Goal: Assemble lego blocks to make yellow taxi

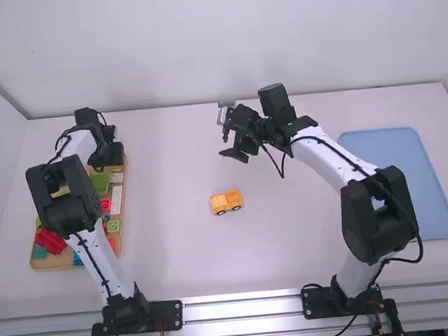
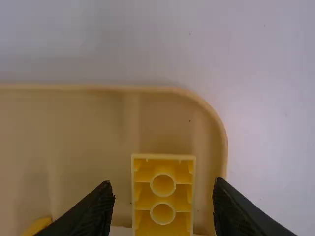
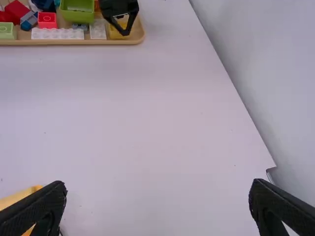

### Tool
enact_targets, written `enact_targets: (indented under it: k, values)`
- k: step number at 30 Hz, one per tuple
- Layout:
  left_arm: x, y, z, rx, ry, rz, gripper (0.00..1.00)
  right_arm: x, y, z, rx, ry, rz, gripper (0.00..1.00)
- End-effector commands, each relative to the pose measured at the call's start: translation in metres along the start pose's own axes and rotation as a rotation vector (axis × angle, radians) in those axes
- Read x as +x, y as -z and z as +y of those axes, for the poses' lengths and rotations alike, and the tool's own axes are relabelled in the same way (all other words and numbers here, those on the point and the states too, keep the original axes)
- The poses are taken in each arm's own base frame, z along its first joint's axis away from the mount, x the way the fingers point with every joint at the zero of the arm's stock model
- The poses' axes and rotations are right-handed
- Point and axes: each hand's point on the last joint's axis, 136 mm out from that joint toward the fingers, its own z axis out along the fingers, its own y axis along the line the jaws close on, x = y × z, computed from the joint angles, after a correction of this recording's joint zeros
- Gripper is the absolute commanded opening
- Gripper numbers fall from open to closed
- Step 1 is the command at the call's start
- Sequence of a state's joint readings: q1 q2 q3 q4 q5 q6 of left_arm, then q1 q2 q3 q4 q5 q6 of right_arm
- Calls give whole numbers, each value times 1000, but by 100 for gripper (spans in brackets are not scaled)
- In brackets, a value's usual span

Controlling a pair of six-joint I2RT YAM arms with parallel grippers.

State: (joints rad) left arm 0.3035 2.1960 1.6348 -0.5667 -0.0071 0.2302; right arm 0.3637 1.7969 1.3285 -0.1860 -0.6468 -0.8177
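While L claw [image 1: 107, 154] gapes half open & R claw [image 1: 237, 151] wide, wht brick [image 3: 98, 30] & tray rim [image 2: 162, 90] crowd ylw block [image 2: 163, 198].

a tray [image 1: 55, 264] of loose bricks [image 1: 100, 182] lies at the left of the desk [image 1: 176, 252], a mat [image 1: 393, 148] at the far right. between them, near the middle, sits a toy car [image 1: 227, 202]. the left end effector [image 1: 110, 153] is over the tray's far right corner, where one brick [image 2: 163, 200] lies between its fingers. the right end effector [image 1: 233, 156] hangs above the desk, beyond the car.
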Motion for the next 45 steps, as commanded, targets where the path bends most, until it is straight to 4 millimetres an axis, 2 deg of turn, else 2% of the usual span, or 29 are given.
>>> enact_targets:
  k: [1,11,15,18,22,26,34,37,40,41,42,44,45]
  values:
    - [3,2,4,-13,-9,8,54,5,-2,0,-8,-4,4,99]
    - [14,-11,6,-15,-15,13,49,5,-2,1,-11,5,5,99]
    - [24,-15,15,-16,7,27,47,4,-2,1,-11,7,1,99]
    - [23,-16,19,-20,15,15,45,4,-2,1,-11,7,1,99]
    - [17,-16,14,10,-5,-10,42,4,-2,1,-12,5,1,99]
    - [15,-16,1,61,-39,-19,33,5,-2,1,-14,3,3,99]
    - [20,-14,8,20,35,9,19,6,-2,2,-16,0,5,99]
    - [13,2,11,12,52,-10,17,4,-2,0,-9,8,-1,99]
    - [-11,47,-8,57,24,-113,15,5,-2,-1,-6,6,-1,99]
    - [-14,53,-11,66,19,-127,15,5,-1,-2,-5,3,0,99]
    - [-22,76,-22,93,-9,-186,13,6,0,-4,3,-32,-1,99]
    - [-29,109,-40,112,-70,-279,12,5,1,-5,-1,-83,-13,99]
    - [-30,116,-45,110,-90,-302,12,4,1,-4,-7,-94,-19,99]
